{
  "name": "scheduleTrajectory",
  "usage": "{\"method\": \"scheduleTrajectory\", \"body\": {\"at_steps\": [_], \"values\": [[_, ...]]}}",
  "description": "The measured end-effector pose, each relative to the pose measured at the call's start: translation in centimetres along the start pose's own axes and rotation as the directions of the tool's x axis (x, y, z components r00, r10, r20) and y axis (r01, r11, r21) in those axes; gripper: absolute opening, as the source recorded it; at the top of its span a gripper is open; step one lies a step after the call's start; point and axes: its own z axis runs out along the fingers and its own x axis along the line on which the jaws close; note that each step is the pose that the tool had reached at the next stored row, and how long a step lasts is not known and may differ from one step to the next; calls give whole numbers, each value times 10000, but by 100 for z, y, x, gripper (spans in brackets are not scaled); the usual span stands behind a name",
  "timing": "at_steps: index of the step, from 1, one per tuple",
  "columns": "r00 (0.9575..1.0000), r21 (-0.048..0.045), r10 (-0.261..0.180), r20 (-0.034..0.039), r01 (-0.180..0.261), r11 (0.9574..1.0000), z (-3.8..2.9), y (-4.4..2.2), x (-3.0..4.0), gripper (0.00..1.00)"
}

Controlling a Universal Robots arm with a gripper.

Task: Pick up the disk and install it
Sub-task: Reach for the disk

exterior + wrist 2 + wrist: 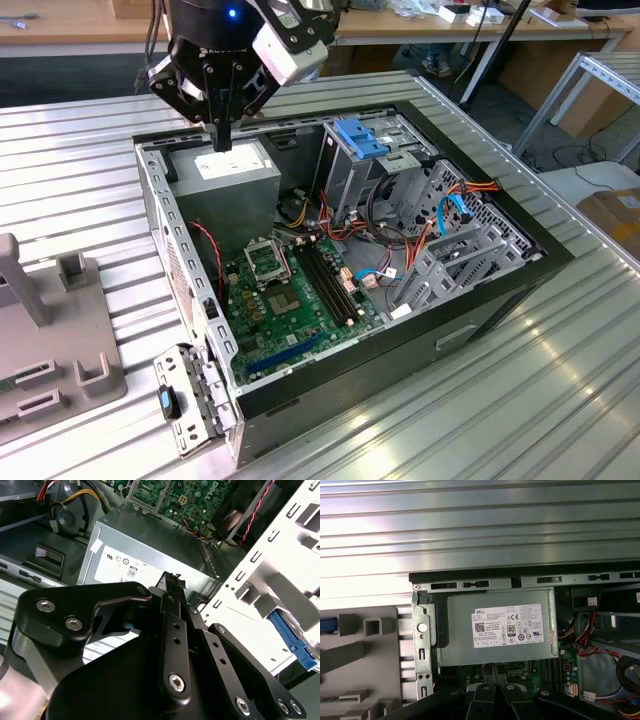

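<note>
Exterior view: the pincer [221,133] hangs in the upper left of the frame, clenched on nothing, its tip just above the power box [225,172] inside the lidless computer case [176,250]. The case also holds a green circuit board [290,300], coloured wires [478,190] and a metal cage [345,185] with a blue bracket [360,135] on top. A grey holder [60,350] stands on the ribbed tabletop [500,400] at the left edge of the frame, outside the case.

First wrist view: the pincer [495,672] points at the power box [500,630]. Beyond the wall of the computer case [422,645], the holder [367,665] carries a blue edge that I take for the disk [327,625], mostly cut off.

Second wrist view: the clenched pincer [173,582] sits over the power box [135,562]. Past the pale wall of the computer case [250,595] lies a blue strip, likely the disk [292,642].

I judge the pick-up not yet done. A grasp would call for spread jaws placed over the disk, well apart from where the pincer hangs
</note>
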Motion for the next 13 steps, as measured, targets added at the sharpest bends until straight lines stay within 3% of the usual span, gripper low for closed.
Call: {"method": "scheduleTrajectory", "body": {"at_steps": [13], "values": [[10000,-1,1,1,-1,10000,-3,-10,134,11]]}}
